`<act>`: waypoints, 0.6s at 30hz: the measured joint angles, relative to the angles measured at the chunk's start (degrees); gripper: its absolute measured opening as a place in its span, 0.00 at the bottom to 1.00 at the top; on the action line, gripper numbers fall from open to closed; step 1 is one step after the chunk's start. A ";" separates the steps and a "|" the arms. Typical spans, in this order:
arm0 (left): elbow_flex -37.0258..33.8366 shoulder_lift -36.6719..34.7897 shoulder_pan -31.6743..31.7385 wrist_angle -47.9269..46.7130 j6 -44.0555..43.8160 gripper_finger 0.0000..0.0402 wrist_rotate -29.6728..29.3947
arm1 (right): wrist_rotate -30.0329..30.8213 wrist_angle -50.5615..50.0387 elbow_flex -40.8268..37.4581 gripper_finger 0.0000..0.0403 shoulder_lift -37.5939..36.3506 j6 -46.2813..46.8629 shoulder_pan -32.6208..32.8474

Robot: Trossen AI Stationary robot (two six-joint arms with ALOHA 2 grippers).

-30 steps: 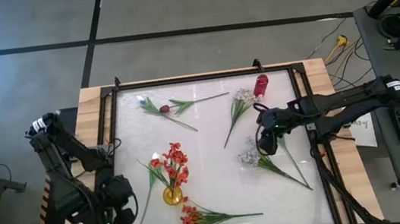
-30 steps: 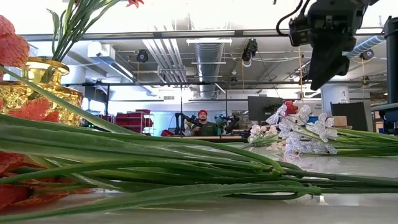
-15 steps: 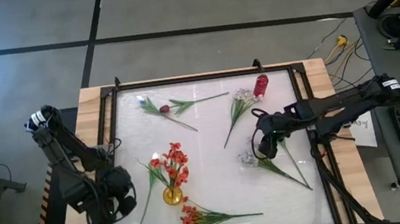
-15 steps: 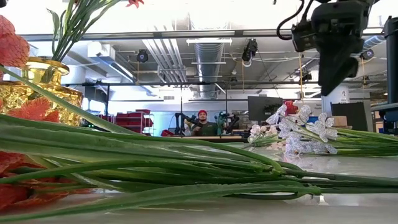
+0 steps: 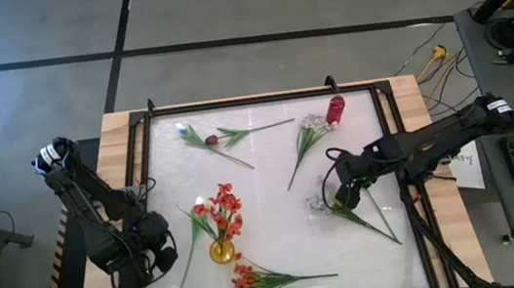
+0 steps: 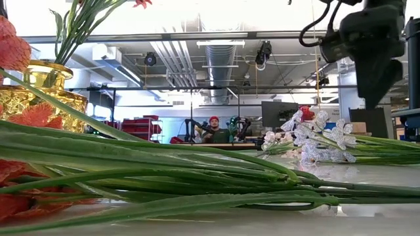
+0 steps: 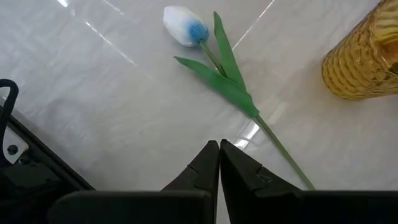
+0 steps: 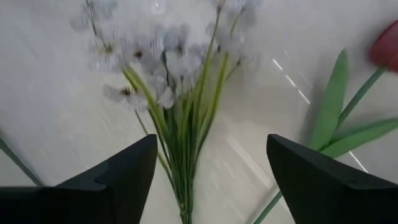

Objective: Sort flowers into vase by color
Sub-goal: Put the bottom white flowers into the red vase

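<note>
Flowers, high view: pale spray [image 5: 321, 201] on table [image 5: 271, 177] right half, right pincer [image 5: 344, 193] over it; red spray [image 5: 223, 210] in gold vase [image 5: 221, 252].
Low view: stems [image 6: 164, 170] lying flat.
Left wrist view: left pincer [image 7: 219, 163] clenched, empty; white bud [image 7: 185, 27] nearby.
Right wrist view: fingers [image 8: 118, 174] released, apparently straddling the pale spray.

Glossy white table [image 5: 277, 230], wooden edges; ribbed golden glassy vase [image 7: 364, 59].
</note>
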 joint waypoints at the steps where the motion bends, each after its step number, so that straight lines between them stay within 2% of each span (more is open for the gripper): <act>1: 0.16 0.30 0.00 -0.01 0.02 0.00 0.00 | 0.03 0.00 0.00 0.75 0.69 0.99 0.50; 11: 0.76 3.06 -0.02 0.40 0.21 0.00 0.00 | -1.40 5.11 -0.11 0.74 11.82 1.90 8.25; 18: 0.76 4.19 -0.01 0.38 0.21 0.00 0.00 | -0.84 6.51 -0.12 0.71 19.58 0.78 8.69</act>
